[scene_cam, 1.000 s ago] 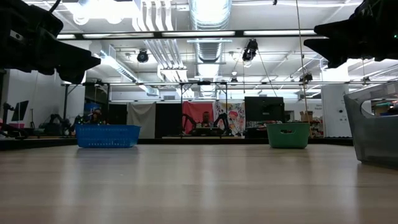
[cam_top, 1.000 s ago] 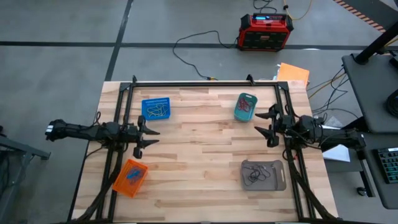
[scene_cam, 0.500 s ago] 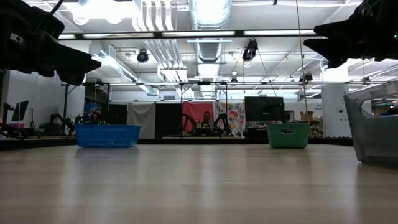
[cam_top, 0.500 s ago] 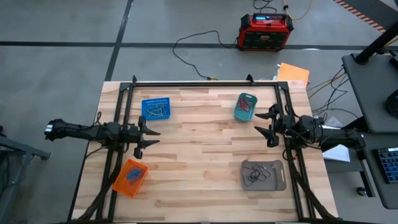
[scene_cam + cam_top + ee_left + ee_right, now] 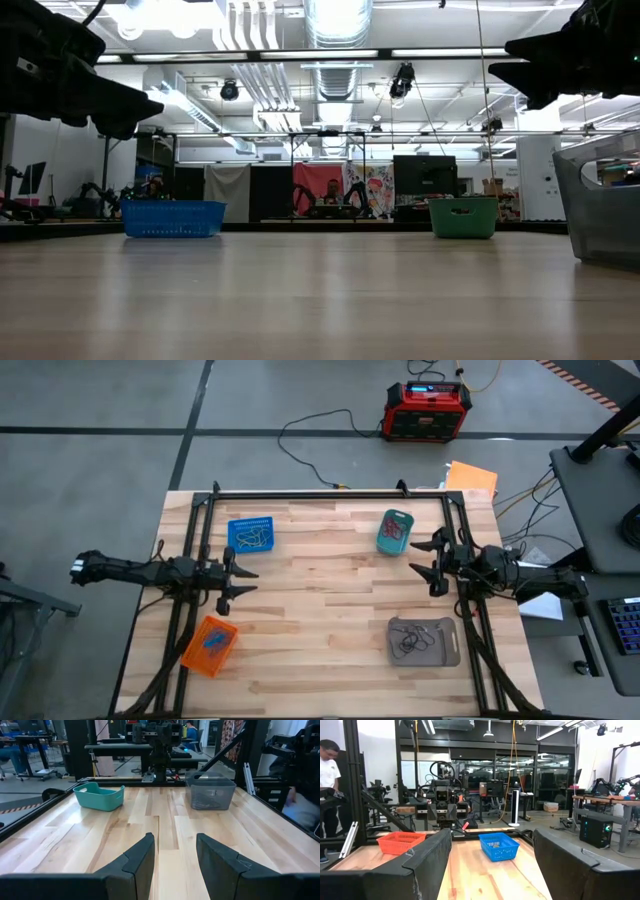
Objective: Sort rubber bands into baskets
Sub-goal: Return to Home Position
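Reaches in level from the left edge, with the left gripper (image 5: pixel 240 581) raised above the wood between the blue basket (image 5: pixel 231 540) and the orange basket (image 5: pixel 226 632), fingers moderately apart, gripping nothing. Mirrors that from the right edge, with the right gripper (image 5: pixel 418 559) between the teal basket (image 5: pixel 381 540) and the grey basket (image 5: pixel 450 650), fingers spread wide, likewise empty. Rubber bands (image 5: pixel 408 638) inside all four baskets. Bare wood across the middle of the table (image 5: pixel 320 610); black frame (image 5: pixel 330 493) along far edge and sides.
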